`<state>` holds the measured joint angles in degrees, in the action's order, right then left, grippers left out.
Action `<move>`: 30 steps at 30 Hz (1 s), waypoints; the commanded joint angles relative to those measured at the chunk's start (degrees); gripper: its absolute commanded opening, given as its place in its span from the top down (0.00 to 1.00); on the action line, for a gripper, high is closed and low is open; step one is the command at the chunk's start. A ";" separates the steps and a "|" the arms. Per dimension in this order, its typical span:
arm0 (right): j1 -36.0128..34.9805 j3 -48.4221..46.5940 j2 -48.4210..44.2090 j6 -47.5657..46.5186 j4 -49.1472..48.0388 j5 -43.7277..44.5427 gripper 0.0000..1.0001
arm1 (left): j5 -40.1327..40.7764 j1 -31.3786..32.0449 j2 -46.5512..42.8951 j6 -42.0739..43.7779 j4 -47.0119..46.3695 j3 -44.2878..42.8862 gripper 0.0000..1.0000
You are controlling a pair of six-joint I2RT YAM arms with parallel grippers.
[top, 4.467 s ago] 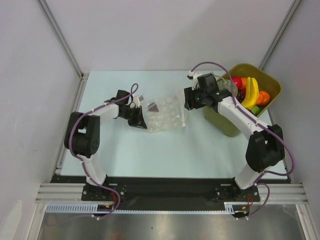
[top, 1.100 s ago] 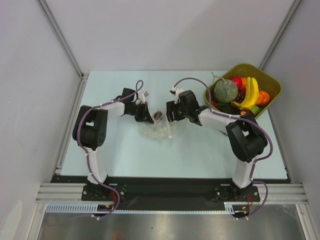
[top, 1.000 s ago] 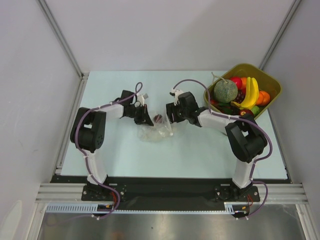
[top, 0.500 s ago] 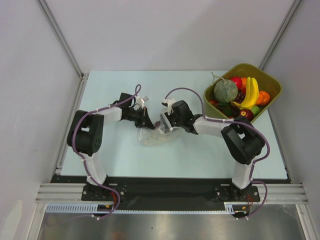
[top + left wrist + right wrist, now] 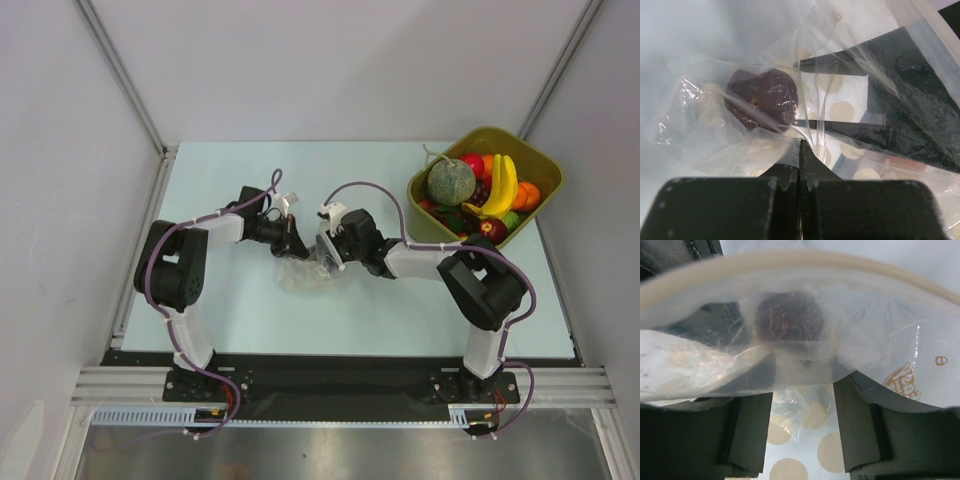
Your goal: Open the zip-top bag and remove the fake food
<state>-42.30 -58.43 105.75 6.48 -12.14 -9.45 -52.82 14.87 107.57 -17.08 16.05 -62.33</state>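
The clear zip-top bag (image 5: pixel 303 270) lies crumpled on the table between my grippers. One dark maroon fake-food piece (image 5: pixel 762 100) sits inside it and shows through the plastic in the right wrist view (image 5: pixel 787 315). My left gripper (image 5: pixel 292 243) is shut on the bag's plastic edge (image 5: pixel 801 145). My right gripper (image 5: pixel 326 250) is open at the bag's mouth (image 5: pixel 802 385). The zip strip (image 5: pixel 790 262) arches over its fingers (image 5: pixel 747 425), and plastic drapes on their tips. It does not touch the maroon piece.
The olive-green tub (image 5: pixel 535 165) stands at the back right with the grey-green melon (image 5: pixel 451 182), the yellow banana (image 5: pixel 503 185) and other toy fruit. Grey walls stand at the left, back and right.
The bag, flat earlier, is now bunched up, and the melon in the tub is no longer partly hidden by my right arm. Over the last second my right gripper moved left to the bag's mouth. My left gripper kept its hold.
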 commanded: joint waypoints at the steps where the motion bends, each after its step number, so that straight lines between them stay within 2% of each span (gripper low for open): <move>1: -1.03 0.95 -1.43 -1.12 -7.63 1.01 0.48 | -2.47 0.42 -0.34 -0.24 0.90 -0.95 0.99; 2: -1.03 0.78 -1.08 -1.21 -7.11 1.71 0.48 | -1.68 0.42 -0.52 0.29 1.08 -1.04 0.94; 3: -1.11 0.69 -0.99 -1.21 -6.85 2.76 0.49 | -0.37 0.25 -1.21 0.56 1.43 -1.04 0.77; 4: -1.03 0.78 -0.99 -1.29 -6.58 2.86 0.50 | 0.25 0.24 -1.57 0.73 1.70 -1.22 0.67; 5: -1.03 1.04 -0.99 -1.30 -6.32 2.95 0.50 | 0.87 0.07 -2.09 0.73 1.70 -1.13 0.49; 6: -1.03 1.13 -1.16 -1.38 -6.14 2.95 0.50 | 1.40 -0.37 -2.71 0.47 1.53 -1.22 0.42; 9: -1.03 1.83 -1.25 -1.30 -5.79 2.60 0.51 | 2.89 -1.51 -3.07 -0.58 0.56 -1.39 0.30; 13: -1.03 2.88 -1.78 -0.77 -5.79 2.33 0.51 | 6.83 -2.57 -3.16 -2.08 -1.72 -2.27 0.25; 23: -1.20 3.59 -2.75 -0.42 -5.17 2.16 0.51 | 11.50 -2.74 -1.84 -8.49 -9.81 -4.12 0.23; 30: -1.29 2.10 -2.04 -0.50 -4.73 2.68 0.48 | 14.22 -2.13 1.94 -6.31 -4.56 -7.37 0.23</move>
<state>-43.09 -54.94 105.65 5.96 -15.29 -7.75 -41.12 12.38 108.18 -24.36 9.87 -66.87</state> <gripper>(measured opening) 0.509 0.768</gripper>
